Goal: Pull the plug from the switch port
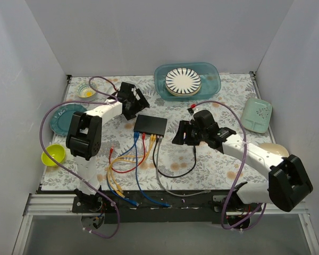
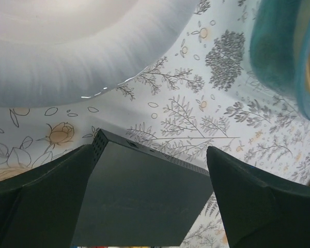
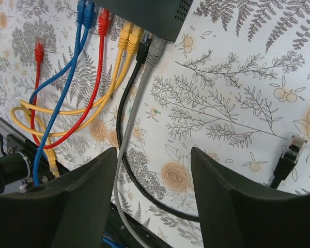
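- Top external: the switch (image 1: 151, 124), a flat matte black box, lies mid-table on the floral cloth (image 1: 212, 159). The left gripper (image 1: 134, 102) sits just past its far-left corner. The right gripper (image 1: 182, 133) is just beside its right end. Thin glossy cables (image 1: 133, 159) in blue, red, yellow, black and grey fan out from its near edge. From this height I cannot tell how either pair of jaws stands.
- Left wrist: the switch lies between the two dark, blunt fingers (image 2: 36, 201), which are spread wide. Its top is smooth and dull, and its end face is dotted with small vent holes. The fingers seem to stand clear of its sides, though the close angle makes this hard to judge.
- Right wrist: the jaws are wide and hold nothing. The switch shows only as a corner at the top edge, beyond the fingertips (image 3: 109, 155) and apart from them. A row of plugs (image 3: 128, 32) sits in its sockets (blue, red, yellow, black, then grey nearest the corner). A loose black plug (image 3: 289, 155) lies on the cloth to the right, and a loose red plug (image 3: 39, 51) lies to the left.
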Tool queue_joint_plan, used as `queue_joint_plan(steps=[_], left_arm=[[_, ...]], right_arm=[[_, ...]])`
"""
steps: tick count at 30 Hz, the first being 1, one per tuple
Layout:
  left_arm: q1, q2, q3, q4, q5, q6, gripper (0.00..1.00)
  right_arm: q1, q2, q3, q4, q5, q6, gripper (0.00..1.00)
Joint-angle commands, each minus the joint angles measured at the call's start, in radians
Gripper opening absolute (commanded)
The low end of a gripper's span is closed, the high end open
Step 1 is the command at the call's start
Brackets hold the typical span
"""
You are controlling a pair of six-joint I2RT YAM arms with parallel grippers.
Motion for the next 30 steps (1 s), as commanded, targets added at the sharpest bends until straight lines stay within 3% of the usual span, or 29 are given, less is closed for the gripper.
queue_joint_plan(steps=[1,5,8,14,20,25,30], left_arm=[[-0.002,0.042,0.041,0.011,0.02,0.044,0.89],[-0.004,0.082,0.021,-0.006,-0.072,0.015,0.82],[-0.011,0.093,-0.032,-0.005,-0.049,-0.014,0.72],[-0.109,-0.022,-0.213,0.047,-0.03,-0.018,0.62],[-0.211,-0.138,-0.343,0.029,-0.02,-0.003,0.59],[-0.217,-0.27,-0.454,0.002,-0.05,-0.054,0.59],[-0.214,-0.413,-0.462,-0.063,-0.112,-0.075,0.6]], right_arm=[[0.007,-0.133,-0.003,-0.06,0.022,0.034,0.66],[0.011,-0.221,-0.061,-0.058,-0.004,0.005,0.65],[0.011,-0.27,-0.092,-0.098,0.006,-0.003,0.64],[0.013,-0.379,-0.178,-0.113,0.028,-0.009,0.64],[0.013,-0.373,-0.187,-0.12,0.008,0.005,0.64],[0.013,-0.346,-0.192,-0.103,0.018,0.0,0.63],[0.013,-0.314,-0.173,-0.107,0.063,0.015,0.68]])
